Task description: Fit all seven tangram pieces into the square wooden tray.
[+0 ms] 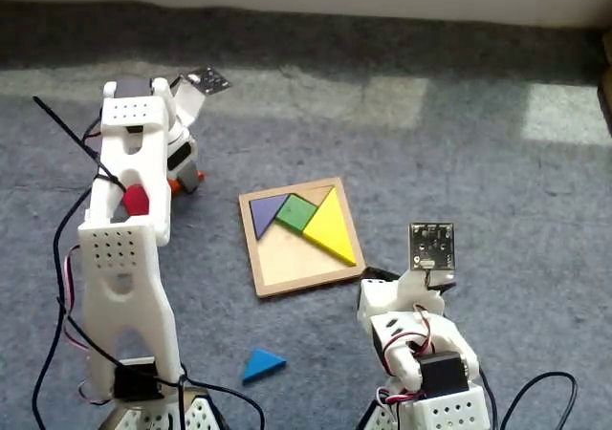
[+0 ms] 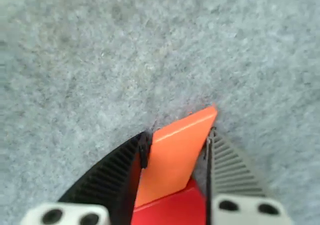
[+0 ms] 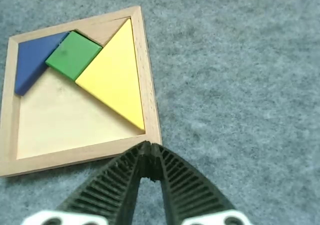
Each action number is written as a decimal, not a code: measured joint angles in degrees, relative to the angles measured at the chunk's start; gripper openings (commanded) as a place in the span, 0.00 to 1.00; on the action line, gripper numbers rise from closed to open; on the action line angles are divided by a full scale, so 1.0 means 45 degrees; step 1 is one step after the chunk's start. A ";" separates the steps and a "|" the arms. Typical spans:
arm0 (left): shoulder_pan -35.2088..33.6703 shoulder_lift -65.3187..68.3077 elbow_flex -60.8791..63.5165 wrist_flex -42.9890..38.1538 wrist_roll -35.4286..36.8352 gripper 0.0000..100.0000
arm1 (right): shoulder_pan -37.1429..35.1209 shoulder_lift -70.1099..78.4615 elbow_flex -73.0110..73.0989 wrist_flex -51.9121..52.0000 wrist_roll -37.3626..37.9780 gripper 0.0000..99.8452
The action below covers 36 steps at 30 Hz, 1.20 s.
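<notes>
The square wooden tray [image 1: 287, 275] [image 3: 152, 110] lies mid-carpet. It holds a dark blue piece [image 1: 265, 213] [image 3: 31, 60], a green square [image 1: 297, 212] [image 3: 73, 54] and a large yellow triangle [image 1: 333, 225] [image 3: 116, 80]. My left gripper [image 2: 176, 142] [image 1: 182, 180] is left of the tray, low over the carpet, closing on an orange piece [image 2: 175, 155]. A red piece [image 2: 172, 207] [image 1: 136, 199] shows just left of the orange one. My right gripper [image 3: 150, 154] [image 1: 369, 274] is shut and empty, just off the tray's near right corner. A light blue triangle [image 1: 262, 364] lies on the carpet in front of the tray.
Grey carpet covers the whole floor. The tray's near left half is bare wood [image 3: 65, 120]. Black cables [image 1: 67, 258] trail beside the left arm's base. Open carpet stretches beyond and to the right of the tray.
</notes>
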 measured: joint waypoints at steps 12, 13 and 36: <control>0.0293 -0.0039 -0.1348 0.2579 0.0860 0.06 | 0.0000 0.0000 0.0000 0.0000 0.0000 0.01; 0.0371 -0.0254 -0.1368 0.2657 0.1289 0.05 | 0.0000 0.0000 0.0000 0.0000 0.0000 0.01; 0.6134 -0.8283 0.6955 0.2266 0.8791 0.05 | 0.0000 0.0000 0.0000 0.0000 0.0000 0.01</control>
